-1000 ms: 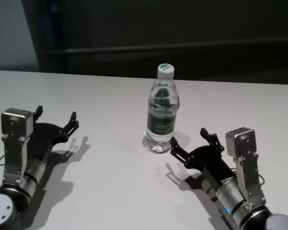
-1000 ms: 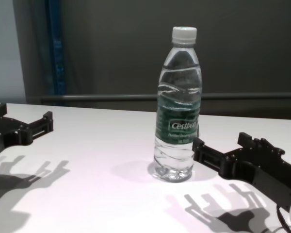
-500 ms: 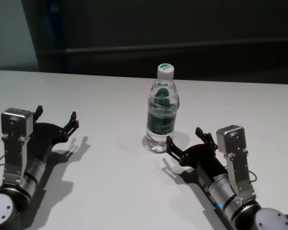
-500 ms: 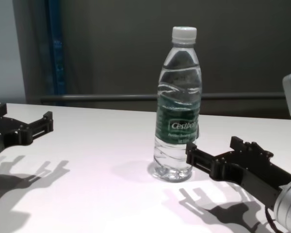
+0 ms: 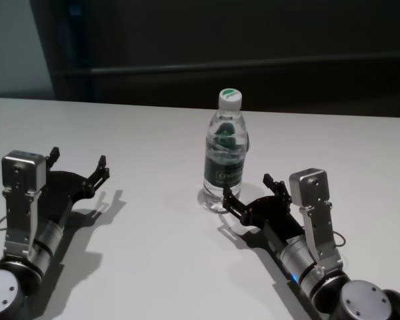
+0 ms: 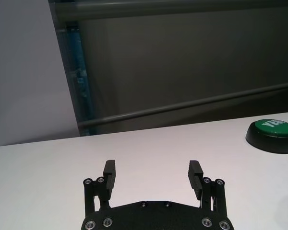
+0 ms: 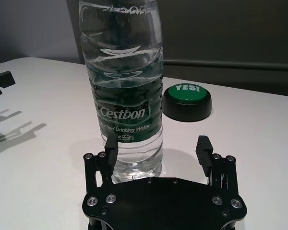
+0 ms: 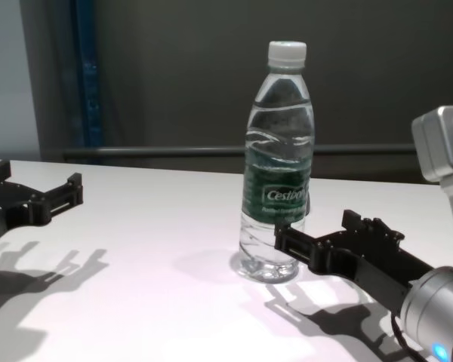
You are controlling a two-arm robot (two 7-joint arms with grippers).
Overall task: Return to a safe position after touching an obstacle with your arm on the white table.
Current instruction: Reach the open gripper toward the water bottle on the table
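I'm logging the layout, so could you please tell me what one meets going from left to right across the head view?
Left end effector → water bottle → right end effector, all on the white table.

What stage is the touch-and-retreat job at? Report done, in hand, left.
Done: the open right gripper is at the base of the upright clear plastic water bottle.
In hand: contact; one finger appears against it.
Left: retreating. The open left gripper sits parked over the white table.
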